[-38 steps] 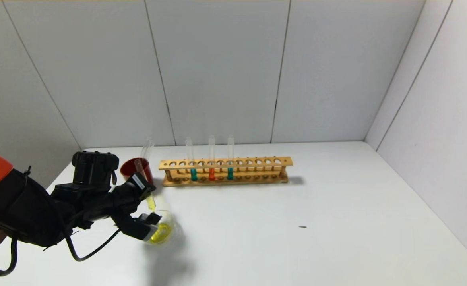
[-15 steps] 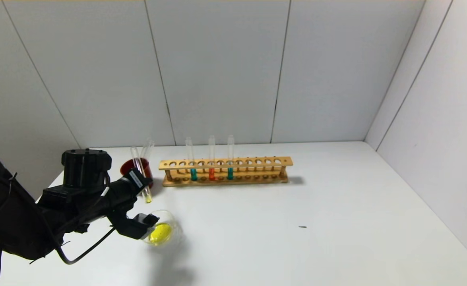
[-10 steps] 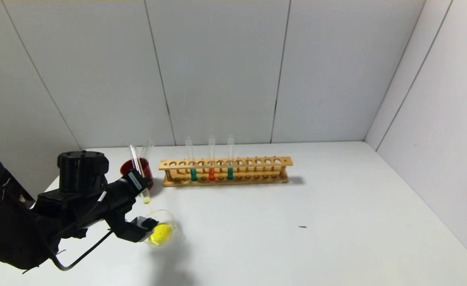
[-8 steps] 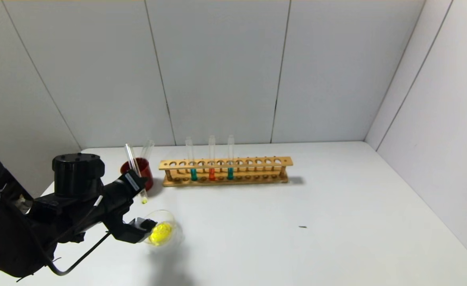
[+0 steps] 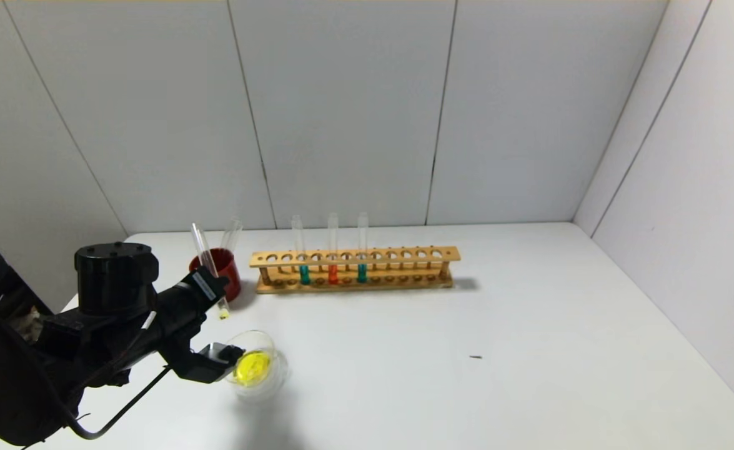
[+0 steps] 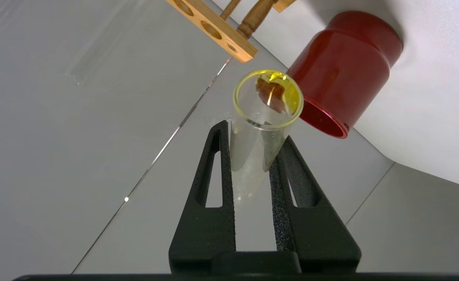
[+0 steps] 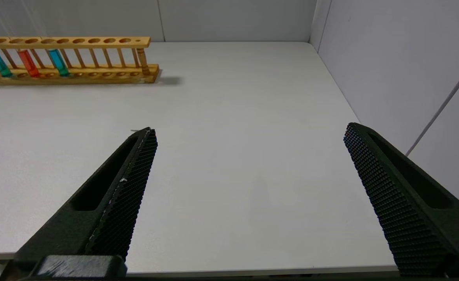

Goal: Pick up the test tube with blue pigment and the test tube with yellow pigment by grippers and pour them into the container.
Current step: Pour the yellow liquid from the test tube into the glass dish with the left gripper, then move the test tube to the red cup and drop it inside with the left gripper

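Note:
My left gripper is shut on the test tube with yellow pigment. The tube is held mouth down just in front of the red cup, with only a yellow trace at its mouth. In the left wrist view the jaws clamp the tube near its yellow-tinted mouth. The glass container sits on the table to the gripper's front right and holds yellow liquid. The test tube with blue pigment stands in the wooden rack; it also shows in the right wrist view. My right gripper is open and empty near the table's front edge.
A dark red cup with an empty tube leaning in it stands left of the rack. The rack also holds a teal tube and an orange tube. A small dark speck lies on the white table.
My left gripper has lifted the yellow tube, still mouth down. The yellow liquid now lies in the container.

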### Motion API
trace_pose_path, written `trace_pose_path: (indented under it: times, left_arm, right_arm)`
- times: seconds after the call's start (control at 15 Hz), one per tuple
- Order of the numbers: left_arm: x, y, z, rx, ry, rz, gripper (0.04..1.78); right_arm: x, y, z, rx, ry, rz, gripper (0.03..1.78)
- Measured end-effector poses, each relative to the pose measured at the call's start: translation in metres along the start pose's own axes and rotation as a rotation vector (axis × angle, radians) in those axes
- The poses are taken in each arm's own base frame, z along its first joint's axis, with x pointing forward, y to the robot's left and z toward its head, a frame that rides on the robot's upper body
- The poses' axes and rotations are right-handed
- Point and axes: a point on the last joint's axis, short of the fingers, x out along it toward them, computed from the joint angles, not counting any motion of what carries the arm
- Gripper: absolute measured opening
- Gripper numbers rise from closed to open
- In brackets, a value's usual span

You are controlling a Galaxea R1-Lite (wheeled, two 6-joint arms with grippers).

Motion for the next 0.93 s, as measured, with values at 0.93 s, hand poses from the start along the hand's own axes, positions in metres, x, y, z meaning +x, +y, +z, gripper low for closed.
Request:
trace_pose_path:
  times: [0.93]
  left_arm:
    - [0.001,0.056,-0.092,-1.446,0.315,0.221,0.31]
  right_arm:
    - [0.000,0.000,0.000,0.000,0.000,0.000,1.75]
